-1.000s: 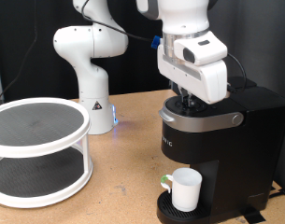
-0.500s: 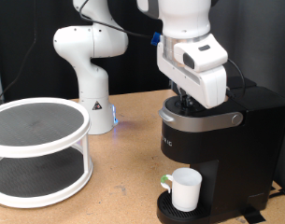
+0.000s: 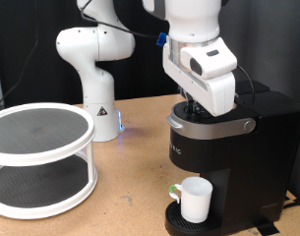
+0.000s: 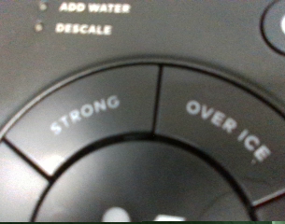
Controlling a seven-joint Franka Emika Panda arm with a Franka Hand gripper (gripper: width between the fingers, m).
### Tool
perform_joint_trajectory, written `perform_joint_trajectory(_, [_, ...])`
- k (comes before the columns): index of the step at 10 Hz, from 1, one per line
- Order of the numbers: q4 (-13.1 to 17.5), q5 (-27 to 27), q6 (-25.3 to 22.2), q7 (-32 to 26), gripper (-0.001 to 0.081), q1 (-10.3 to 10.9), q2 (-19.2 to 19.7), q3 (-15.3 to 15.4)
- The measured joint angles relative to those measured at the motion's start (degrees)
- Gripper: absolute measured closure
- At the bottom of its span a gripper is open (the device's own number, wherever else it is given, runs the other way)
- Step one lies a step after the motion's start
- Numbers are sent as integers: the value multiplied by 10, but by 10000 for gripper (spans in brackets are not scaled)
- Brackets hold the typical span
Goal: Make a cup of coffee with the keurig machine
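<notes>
The black keurig machine (image 3: 233, 152) stands at the exterior view's right with its silver-grey lid handle (image 3: 213, 125) down. The white cup (image 3: 196, 200) stands on the round drip tray (image 3: 179, 225) under the spout. My gripper (image 3: 196, 106) is right above the machine's top, its fingers down at the button panel and partly hidden behind the white hand. The wrist view is filled by the round buttons marked STRONG (image 4: 84, 114) and OVER ICE (image 4: 226, 128); no fingers show in it.
A white two-tier round rack (image 3: 39, 157) stands at the exterior view's left. The white robot arm base (image 3: 93, 74) rises behind it. The wooden table (image 3: 130, 187) lies between the rack and the machine.
My hand has shifted slightly towards the exterior view's left and down towards the machine's top. The cup and machine have not moved.
</notes>
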Motion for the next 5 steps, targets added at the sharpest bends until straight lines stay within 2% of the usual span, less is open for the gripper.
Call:
perform_joint_trajectory(3, [-3, 3, 11, 0, 804, 0, -1, 0])
perform_joint_trajectory(5, [-32, 36, 77, -19, 804, -1, -15, -3])
